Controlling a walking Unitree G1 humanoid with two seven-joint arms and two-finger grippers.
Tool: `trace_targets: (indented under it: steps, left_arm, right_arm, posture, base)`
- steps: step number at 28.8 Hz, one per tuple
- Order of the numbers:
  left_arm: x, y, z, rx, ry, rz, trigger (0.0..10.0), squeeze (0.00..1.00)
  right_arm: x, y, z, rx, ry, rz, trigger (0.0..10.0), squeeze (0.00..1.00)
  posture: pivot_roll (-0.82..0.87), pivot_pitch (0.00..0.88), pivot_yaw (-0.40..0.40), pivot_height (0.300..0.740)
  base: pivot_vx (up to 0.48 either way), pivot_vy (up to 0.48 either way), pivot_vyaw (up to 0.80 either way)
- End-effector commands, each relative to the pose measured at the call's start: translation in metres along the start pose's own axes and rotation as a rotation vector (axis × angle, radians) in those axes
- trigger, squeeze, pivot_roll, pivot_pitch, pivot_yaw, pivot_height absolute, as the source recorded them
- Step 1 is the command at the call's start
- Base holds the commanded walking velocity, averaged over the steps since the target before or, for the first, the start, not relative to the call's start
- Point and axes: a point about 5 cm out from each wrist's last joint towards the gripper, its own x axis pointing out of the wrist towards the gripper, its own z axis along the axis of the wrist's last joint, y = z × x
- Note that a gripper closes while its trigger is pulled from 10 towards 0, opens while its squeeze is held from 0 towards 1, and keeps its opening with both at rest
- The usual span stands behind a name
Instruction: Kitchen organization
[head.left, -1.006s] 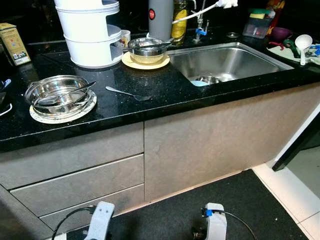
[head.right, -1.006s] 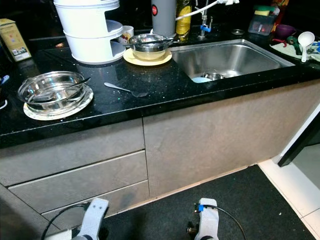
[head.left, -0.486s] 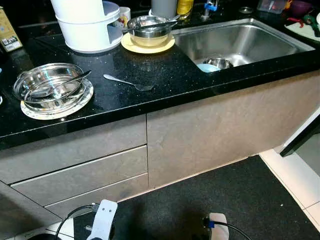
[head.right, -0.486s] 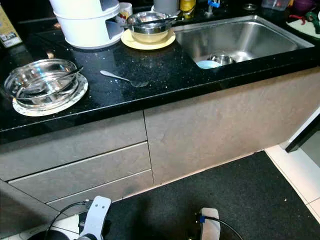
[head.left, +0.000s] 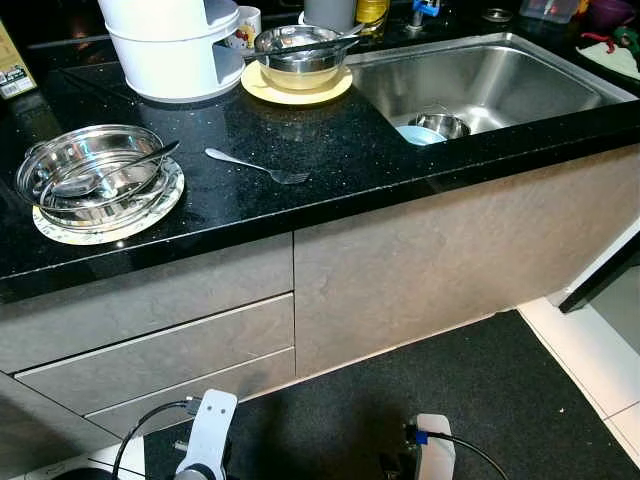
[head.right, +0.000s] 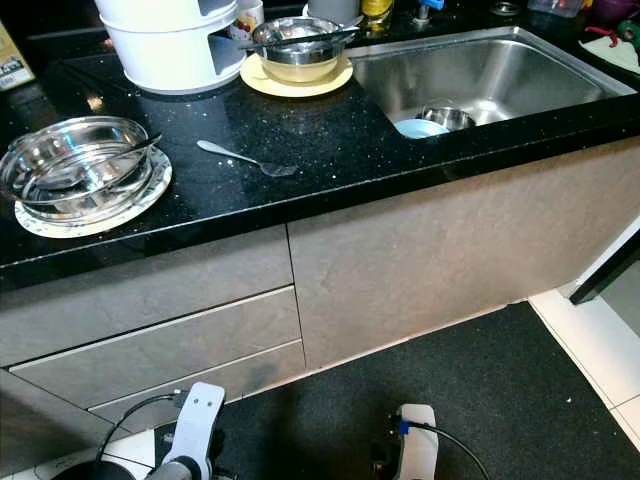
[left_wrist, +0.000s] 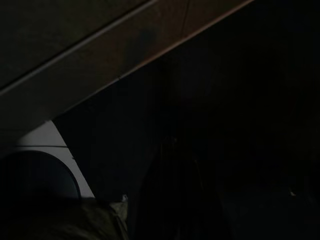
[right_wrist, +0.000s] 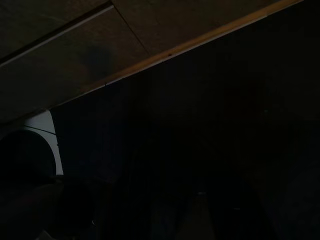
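Slim metal fork (head.left: 258, 165) on speckled black stone counter (head.left: 340, 150), beside round steel bowls (head.left: 92, 185); pincer states indiscernible.

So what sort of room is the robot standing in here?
Most likely a home kitchen: a black stone countertop with a stainless steel sink set into it, steel bowls on plates, and a loose fork.

Black speckled countertop (head.left: 330, 150), bearing a loose fork (head.left: 258, 167), two plates (head.left: 105, 210) (head.left: 296, 88) with steel bowls, a white tiered container (head.left: 175, 55); sink (head.left: 480, 80) alongside.
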Motion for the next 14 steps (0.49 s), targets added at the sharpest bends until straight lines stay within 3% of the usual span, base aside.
trace_targets:
  steps: [1, 14]
  left_arm:
    - [-0.003, -0.001, -0.013, 0.01, 0.046, 0.001, 10.0, 0.0]
    - [0.002, -0.006, -0.001, 0.005, -0.013, -0.055, 10.0, 0.0]
  right_arm:
    - [-0.004, 0.0, -0.011, 0.02, 0.029, -0.012, 10.0, 0.0]
    - [0.0, 0.002, -0.009, 0.026, 0.027, -0.014, 10.0, 0.0]
  posture:
    - [-0.06, 0.218, 0.009, 0.74]
    - [-0.07, 0.187, 0.019, 0.74]
  base:
    - [0.0, 0.0, 0.0]
    - [0.0, 0.0, 0.0]
